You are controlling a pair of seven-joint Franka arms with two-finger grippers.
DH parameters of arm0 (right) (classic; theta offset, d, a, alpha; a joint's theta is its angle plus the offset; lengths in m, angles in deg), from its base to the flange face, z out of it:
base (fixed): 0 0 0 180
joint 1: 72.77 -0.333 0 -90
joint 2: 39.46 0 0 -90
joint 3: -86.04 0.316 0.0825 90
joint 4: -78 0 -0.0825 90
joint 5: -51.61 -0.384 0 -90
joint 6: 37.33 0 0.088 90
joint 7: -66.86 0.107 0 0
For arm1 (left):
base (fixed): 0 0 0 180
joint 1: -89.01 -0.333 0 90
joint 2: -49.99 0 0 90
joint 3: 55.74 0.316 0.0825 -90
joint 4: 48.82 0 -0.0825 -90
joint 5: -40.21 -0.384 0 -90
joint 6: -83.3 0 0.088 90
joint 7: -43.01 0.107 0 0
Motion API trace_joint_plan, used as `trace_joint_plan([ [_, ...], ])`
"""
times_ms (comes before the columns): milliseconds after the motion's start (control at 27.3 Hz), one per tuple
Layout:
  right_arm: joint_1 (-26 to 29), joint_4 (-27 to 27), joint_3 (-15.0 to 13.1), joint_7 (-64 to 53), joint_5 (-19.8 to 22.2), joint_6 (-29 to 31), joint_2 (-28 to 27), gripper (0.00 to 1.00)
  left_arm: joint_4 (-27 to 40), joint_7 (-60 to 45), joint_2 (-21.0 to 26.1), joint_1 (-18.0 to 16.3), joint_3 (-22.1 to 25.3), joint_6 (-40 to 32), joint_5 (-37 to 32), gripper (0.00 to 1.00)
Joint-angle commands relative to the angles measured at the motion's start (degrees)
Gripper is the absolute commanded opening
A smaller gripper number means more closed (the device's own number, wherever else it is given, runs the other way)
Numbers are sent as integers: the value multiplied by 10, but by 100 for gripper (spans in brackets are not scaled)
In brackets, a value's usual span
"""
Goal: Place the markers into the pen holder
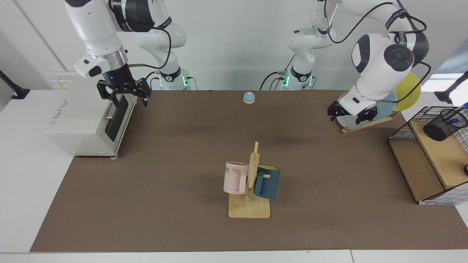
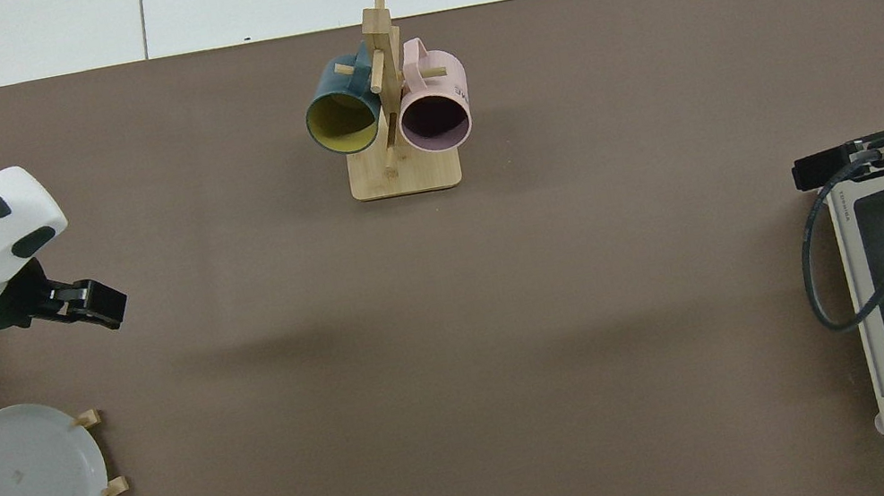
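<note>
The black mesh pen holder (image 1: 444, 124) stands on the upper wooden shelf of the wire rack (image 1: 420, 160) at the right edge of the facing view, hard against the table's right border. A blue marker (image 1: 454, 120) cap shows inside its rim; the marker's body is hidden by the mesh.

The left tool (image 1: 350, 113) hangs in the air just in front of the plate rack (image 1: 369, 122), its fingers spread wide with nothing between them, well apart from the pen holder. In the top view this tool (image 2: 88, 303) sits over bare brown mat near the view's left edge, above the grey plate (image 2: 28, 481).

The right arm waits at the far left of the facing view, its tool (image 1: 123, 91) over the top front edge of the toaster oven (image 1: 86, 122), fingers spread and empty.

The middle of the table (image 1: 175, 153) lies open, broken only by the mug tree (image 1: 250, 190) near the front and the small blue bell (image 1: 249, 97) at the far edge.
</note>
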Motion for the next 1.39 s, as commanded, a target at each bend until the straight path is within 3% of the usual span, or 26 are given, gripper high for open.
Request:
trace_joint_plan([
  [0,-4,1,-4,-6,0,-6,5,100,-34,12,-13,-10,-4,5,22,100],
  [146,-4,1,-4,-6,0,-7,5,100,-45,10,-33,-16,-3,-11,79,100],
  [549,-4,1,-4,-6,0,-6,5,100,-10,-66,-108,-16,7,-35,85,100],
  [623,-4,1,-4,-6,0,-7,5,100,10,-68,-123,-3,26,-28,86,100],
  [769,-4,1,-4,-6,0,-7,5,100,59,-68,-155,60,93,-8,87,100],
  [989,-4,1,-4,-6,0,-7,5,100,88,-108,-177,74,101,-13,86,100],
  [1355,-4,1,-4,-6,0,-7,5,100,66,-108,-158,93,106,0,65,100],
])
